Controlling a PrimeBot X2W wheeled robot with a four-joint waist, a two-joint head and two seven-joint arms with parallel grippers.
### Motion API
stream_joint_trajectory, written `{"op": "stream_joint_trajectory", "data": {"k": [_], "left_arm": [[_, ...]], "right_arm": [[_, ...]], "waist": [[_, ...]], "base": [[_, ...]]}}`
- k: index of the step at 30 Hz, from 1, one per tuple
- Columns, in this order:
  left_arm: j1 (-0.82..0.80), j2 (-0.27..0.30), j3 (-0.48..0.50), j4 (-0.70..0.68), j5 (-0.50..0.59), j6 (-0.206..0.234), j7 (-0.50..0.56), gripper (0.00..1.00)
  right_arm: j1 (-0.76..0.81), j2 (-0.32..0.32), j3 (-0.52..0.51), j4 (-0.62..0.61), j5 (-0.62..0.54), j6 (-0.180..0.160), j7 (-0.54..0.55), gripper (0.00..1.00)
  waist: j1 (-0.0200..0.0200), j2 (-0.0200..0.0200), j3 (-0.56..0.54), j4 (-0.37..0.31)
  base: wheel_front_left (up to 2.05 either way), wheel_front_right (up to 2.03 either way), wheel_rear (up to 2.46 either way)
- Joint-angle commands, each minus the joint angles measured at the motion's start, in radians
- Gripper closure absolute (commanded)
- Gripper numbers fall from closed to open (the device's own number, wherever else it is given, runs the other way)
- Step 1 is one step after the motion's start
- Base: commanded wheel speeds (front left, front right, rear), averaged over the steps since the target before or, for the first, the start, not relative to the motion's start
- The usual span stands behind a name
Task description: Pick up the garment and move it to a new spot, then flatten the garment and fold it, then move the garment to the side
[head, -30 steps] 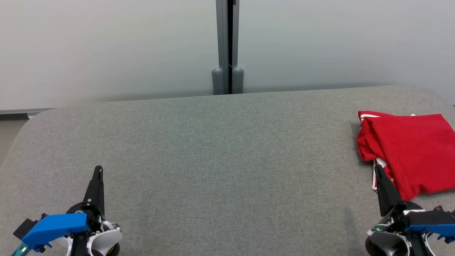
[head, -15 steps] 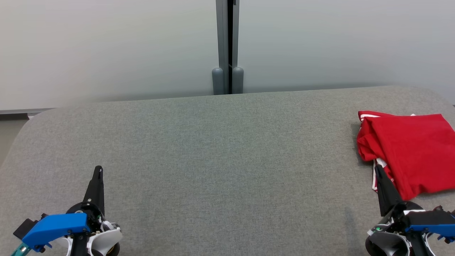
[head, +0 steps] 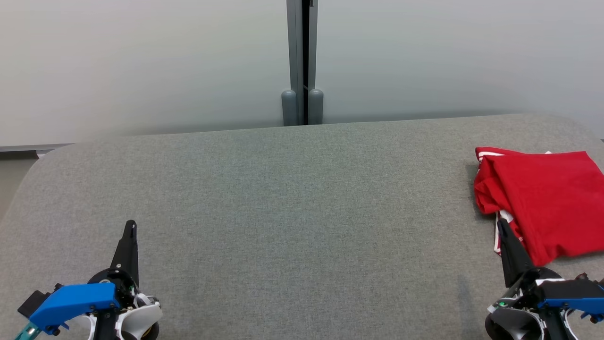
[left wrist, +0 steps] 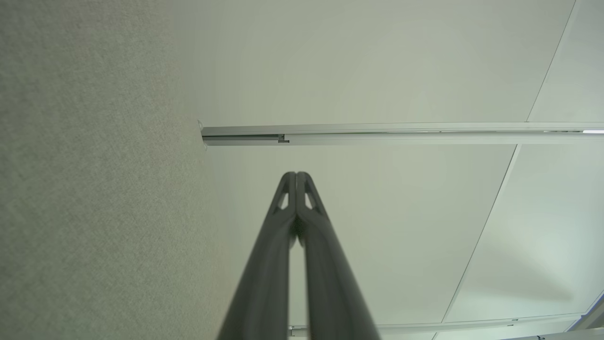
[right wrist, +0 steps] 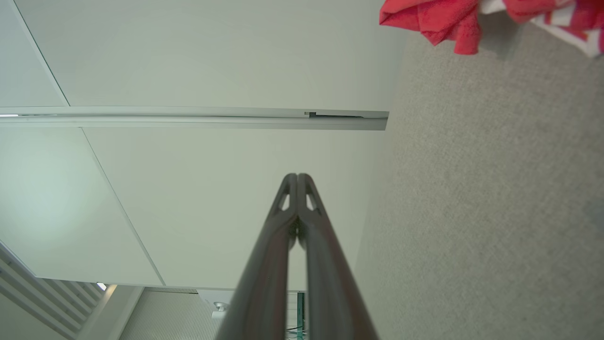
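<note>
Lying folded at 3 o'clock on the grey counter [head: 292, 198], the red garment [head: 547, 193] with white trim sits close to the counter's right edge. The left gripper [head: 130, 225] rests at 7 o'clock, fingers pressed together and empty, well apart from the garment. The right gripper [head: 500, 223], at 5 o'clock, is likewise closed and empty. Its tip is up in the air, clear of the garment, and only overlaps its near left corner in the head view.
</note>
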Motion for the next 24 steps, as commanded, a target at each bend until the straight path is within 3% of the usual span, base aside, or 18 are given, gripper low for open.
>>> {"op": "stream_joint_trajectory", "data": {"k": [1,24], "left_arm": [[-0.010,-0.002,0.003,-0.001,-0.002,-0.004,0.004,1.00],[-0.010,-0.002,0.004,-0.002,-0.002,-0.004,0.005,1.00]], "right_arm": [[-0.014,0.001,-0.003,0.002,-0.002,0.000,0.003,1.00],[-0.014,0.003,-0.005,0.002,-0.004,0.000,0.005,1.00]], "waist": [[0.0000,-0.0001,0.000,0.000],[0.0000,-0.0001,0.000,0.000]], "base": [[0.00,0.00,0.00],[0.00,0.00,0.00]]}}
